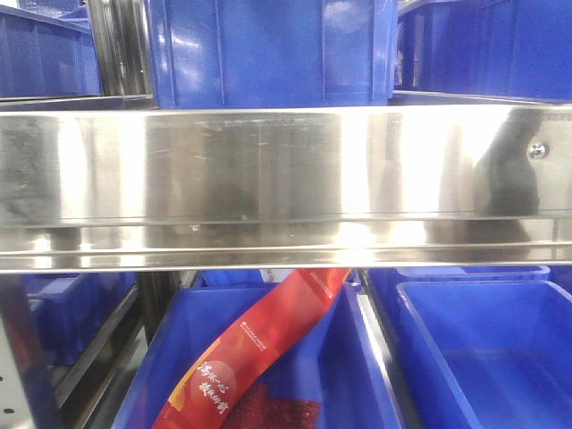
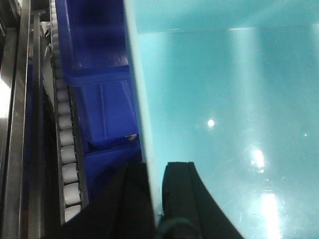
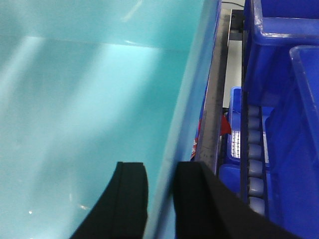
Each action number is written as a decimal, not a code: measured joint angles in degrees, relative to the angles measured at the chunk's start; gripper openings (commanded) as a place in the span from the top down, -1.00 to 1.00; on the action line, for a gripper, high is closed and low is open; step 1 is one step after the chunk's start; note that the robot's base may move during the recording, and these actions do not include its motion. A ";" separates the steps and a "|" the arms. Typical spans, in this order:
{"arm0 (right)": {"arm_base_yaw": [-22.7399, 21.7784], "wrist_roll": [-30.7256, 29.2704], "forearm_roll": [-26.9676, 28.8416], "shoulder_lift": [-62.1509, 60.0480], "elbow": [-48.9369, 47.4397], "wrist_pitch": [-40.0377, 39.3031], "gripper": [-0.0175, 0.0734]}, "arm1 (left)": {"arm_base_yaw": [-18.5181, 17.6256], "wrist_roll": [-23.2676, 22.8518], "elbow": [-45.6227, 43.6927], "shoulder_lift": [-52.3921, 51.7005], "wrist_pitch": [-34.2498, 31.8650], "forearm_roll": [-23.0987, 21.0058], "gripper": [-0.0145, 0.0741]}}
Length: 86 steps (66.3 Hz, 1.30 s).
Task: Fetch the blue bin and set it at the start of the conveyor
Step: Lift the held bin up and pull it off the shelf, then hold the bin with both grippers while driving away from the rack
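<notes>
Steel shelving fills the front view: a shiny shelf rail [image 1: 286, 179] runs across it, with dark blue bins [image 1: 268, 54] above and below and a red packet [image 1: 268, 331] lying in one lower bin. You have the blue bin [image 2: 224, 124] gripped by both arms. Your left gripper [image 2: 154, 172] straddles one side wall, a finger on each face, narrowed to the wall's thickness. Your right gripper [image 3: 162, 172] pinches the opposite wall the same way. The bin is in among the rack's dark bins, just beside a roller track [image 2: 67, 149] (the conveyor start is in no view). This looks to me like the lift-out. Raise both wrists together and level so the thin wall doesn't twist or slip. Then draw straight back, minding the rail and the neighbouring bins.
</notes>
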 measured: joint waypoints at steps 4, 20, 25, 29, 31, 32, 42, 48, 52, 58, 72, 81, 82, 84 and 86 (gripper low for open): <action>0.00 0.00 0.00 0.00 0.00 0.00 0.95 | 0.00 0.00 0.00 0.00 0.00 0.00 0.92; 0.00 0.00 0.00 0.00 0.00 0.00 0.95 | 0.00 0.00 0.00 0.00 0.00 0.00 0.92; 0.00 0.00 0.00 0.00 0.00 0.00 0.95 | 0.00 0.00 0.00 0.00 0.00 -0.11 0.92; 0.00 0.00 0.00 0.00 0.00 0.00 0.95 | 0.00 0.00 0.00 0.00 0.00 -0.11 0.92; 0.00 0.00 0.00 0.00 0.00 0.00 0.95 | 0.00 0.00 0.00 0.00 0.00 -0.11 0.92; 0.00 0.00 0.00 0.00 0.00 0.00 0.95 | 0.00 0.00 0.00 0.00 0.00 -0.11 0.92; 0.00 0.00 -0.12 0.00 0.00 0.00 0.95 | 0.00 0.00 0.00 0.00 0.00 -0.11 0.92; 0.00 0.00 -0.12 0.00 0.00 0.00 0.95 | 0.00 0.00 0.00 0.00 0.00 -0.11 0.92; 0.00 0.00 -0.12 0.00 0.00 0.00 0.95 | 0.00 0.00 0.00 0.00 0.00 -0.11 0.92; 0.00 0.00 -0.12 0.00 0.00 0.00 0.95 | 0.00 0.00 0.00 0.00 0.00 -0.11 0.92; 0.00 0.00 -0.12 0.00 0.00 0.00 0.95 | 0.00 0.00 0.00 0.00 0.00 -0.11 0.92; 0.00 0.00 -0.12 0.00 0.00 0.00 0.95 | 0.00 0.00 0.00 0.00 0.00 -0.11 0.92; 0.00 0.00 -0.12 0.00 0.00 0.00 0.95 | 0.00 0.00 0.00 0.00 0.00 -0.11 0.92; 0.00 0.00 -0.12 0.00 0.00 0.00 0.95 | 0.00 0.00 0.00 0.00 0.00 -0.11 0.92; 0.00 0.00 -0.12 0.00 0.00 0.00 0.95 | 0.00 0.00 0.00 0.00 0.00 -0.11 0.92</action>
